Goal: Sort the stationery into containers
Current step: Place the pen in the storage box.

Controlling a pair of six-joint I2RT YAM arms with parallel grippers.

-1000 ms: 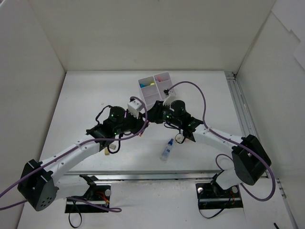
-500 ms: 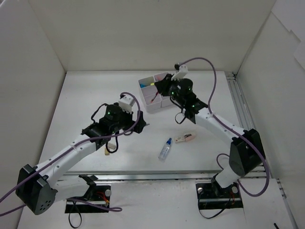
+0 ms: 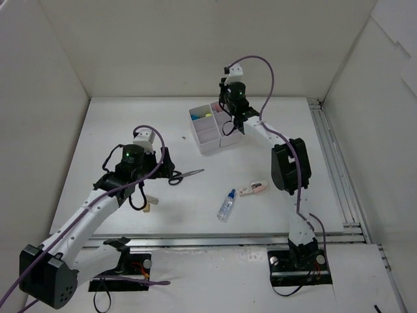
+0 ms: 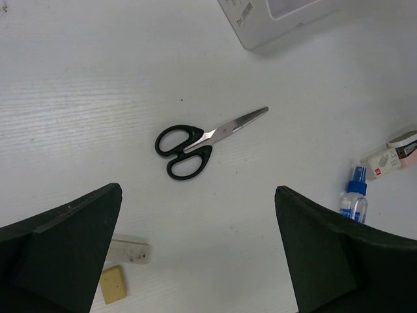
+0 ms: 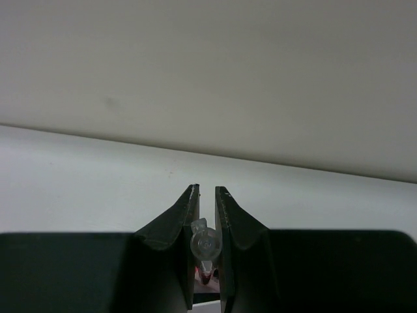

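**Sorting part done, one pen about to go in**

Already dropped into the far compartments of the organiser (image 3: 210, 145): a few yellow, blue and pink bits, too small to name. Clamping a thin pen (image 5: 206, 244) in the right pincer (image 5: 207, 190), high over the organiser by the far edge of the counter (image 3: 117, 124); not yet let go. Holding the left pincer (image 4: 199, 190) spread wide and empty above the scissors (image 4: 207, 135), flat on the counter left of centre, blades aimed toward the organiser.

Still to sort, judging by what lies loose: the scissors, a blue-capped bottle (image 3: 227, 204) toward the near edge, a pink-and-white eraser (image 3: 253, 189) just to its right, plus a beige eraser (image 4: 114, 292) and a white eraser (image 4: 128, 251) close together nearer the left edge. Probably about half the job left.

Against half a second ago: moved the right pincer across the organiser toward the far wall, at about the same height; pulled the left arm back toward the left edge, uncovering the scissors. No shift in bottle or pink-and-white eraser
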